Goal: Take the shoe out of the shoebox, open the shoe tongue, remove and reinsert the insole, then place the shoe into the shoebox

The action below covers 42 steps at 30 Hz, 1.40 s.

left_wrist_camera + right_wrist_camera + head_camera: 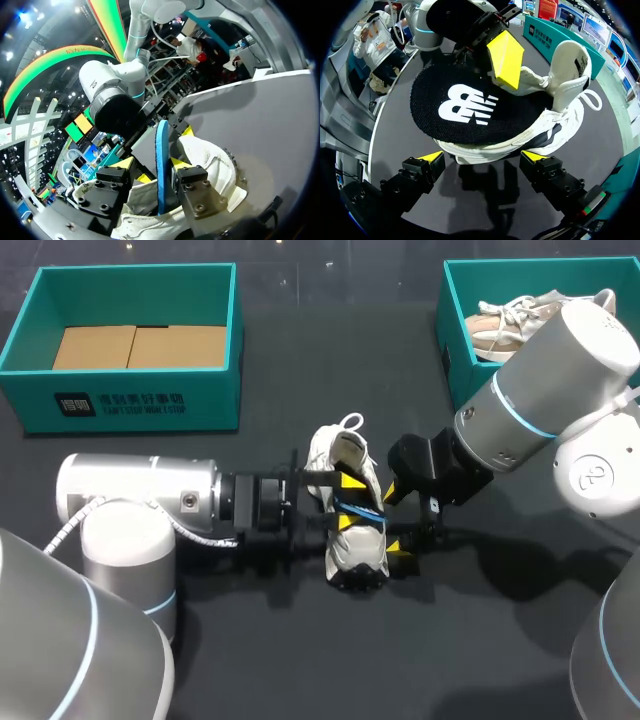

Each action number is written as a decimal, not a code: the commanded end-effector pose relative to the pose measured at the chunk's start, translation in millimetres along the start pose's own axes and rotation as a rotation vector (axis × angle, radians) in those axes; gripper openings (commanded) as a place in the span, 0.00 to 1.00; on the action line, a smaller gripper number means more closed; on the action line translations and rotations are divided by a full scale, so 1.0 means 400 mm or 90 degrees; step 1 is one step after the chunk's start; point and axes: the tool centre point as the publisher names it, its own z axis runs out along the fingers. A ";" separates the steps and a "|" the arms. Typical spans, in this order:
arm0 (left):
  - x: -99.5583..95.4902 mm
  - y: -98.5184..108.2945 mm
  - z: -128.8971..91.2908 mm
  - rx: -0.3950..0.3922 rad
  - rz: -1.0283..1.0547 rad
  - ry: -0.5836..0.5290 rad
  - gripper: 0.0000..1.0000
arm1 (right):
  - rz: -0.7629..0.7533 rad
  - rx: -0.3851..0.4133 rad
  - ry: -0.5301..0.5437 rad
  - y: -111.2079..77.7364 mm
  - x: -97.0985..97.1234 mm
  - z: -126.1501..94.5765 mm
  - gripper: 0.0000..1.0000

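Observation:
A white shoe (345, 455) stands upright in the middle of the dark table. Its black insole (465, 107), blue at the edge (365, 515), sticks out of the shoe's opening. My left gripper (348, 502) comes in from the left and stands open astride the insole (161, 165). One finger (195, 192) lies against the insole; the other stands apart from it. My right gripper (484, 157) is wide open on the right side of the shoe (560, 115), and neither fingertip touches it.
A teal shoebox (130, 400) with cardboard on its floor stands at the back left. A second teal box (455, 350) at the back right holds another light shoe (505, 325). Bare table lies in front of the shoe.

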 end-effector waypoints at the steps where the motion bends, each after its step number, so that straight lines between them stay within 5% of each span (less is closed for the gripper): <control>1: 0.010 -0.031 -0.011 -0.002 0.006 0.000 0.36 | 0.000 0.001 -0.001 0.001 0.001 0.003 1.00; 5: 0.015 -0.029 -0.002 -0.002 0.012 0.008 0.00 | 0.000 0.001 -0.001 0.001 0.001 0.003 1.00; 20: 0.030 0.071 -0.004 -0.051 -0.010 0.010 0.00 | 0.000 0.001 -0.001 0.001 0.001 0.003 1.00; 26: 0.024 0.051 -0.015 -0.044 -0.038 0.016 0.00 | 0.000 0.001 -0.001 0.001 0.001 0.003 1.00; 30: 0.019 0.031 -0.019 -0.033 -0.045 0.017 0.25 | 0.000 0.001 -0.001 0.001 0.001 0.003 1.00; 34: 0.015 0.010 -0.016 -0.022 -0.044 0.025 0.35 | 0.000 0.001 -0.001 0.001 0.001 0.003 1.00; 39: 0.013 -0.008 -0.003 -0.007 -0.038 0.035 0.33 | 0.000 0.001 -0.001 0.001 0.001 0.003 1.00; 42: 0.014 -0.017 0.006 0.003 -0.032 0.042 0.24 | 0.000 0.001 -0.001 0.001 0.001 0.003 1.00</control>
